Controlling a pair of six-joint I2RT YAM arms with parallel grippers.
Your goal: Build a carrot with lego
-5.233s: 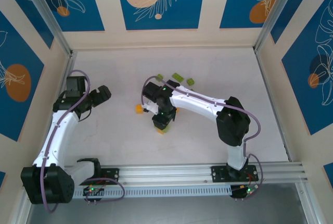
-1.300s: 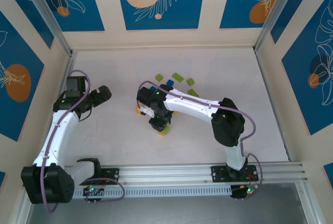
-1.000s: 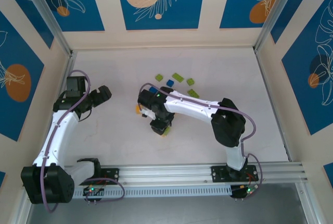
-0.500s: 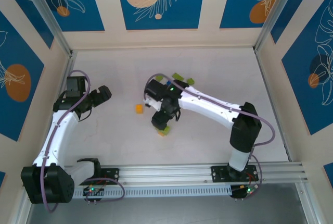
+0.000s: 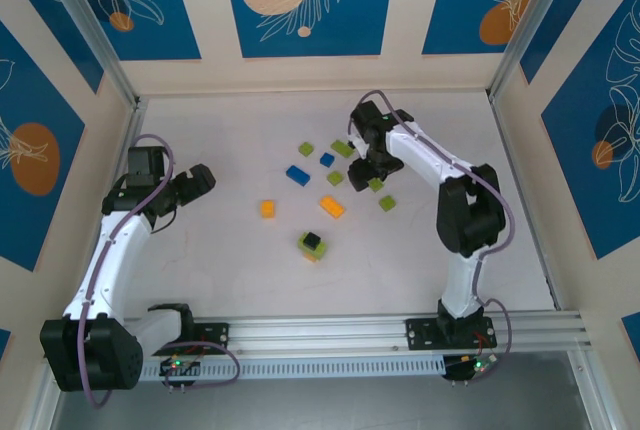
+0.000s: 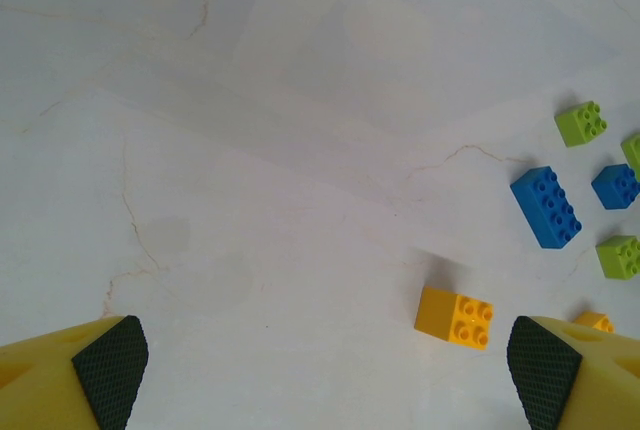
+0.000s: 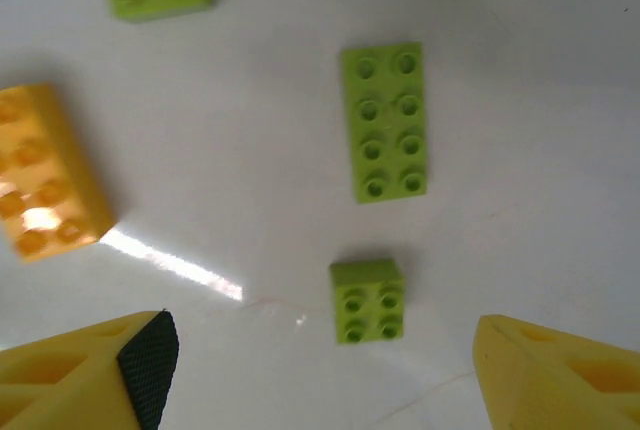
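Above the small green brick (image 7: 367,300), right gripper (image 7: 320,355) hangs wide apart, empty. Dropping off-centre, a finger could knock it skidding away.

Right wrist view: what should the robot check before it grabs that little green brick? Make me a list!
1. Right gripper open and empty: ok.
2. Little green brick lies loose, just ahead of the jaws: ok.
3. Long green brick apart from it: ok.
4. Left gripper open, holding nothing: ok.
5. Black-topped stack pressed together firmly: cannot tell.
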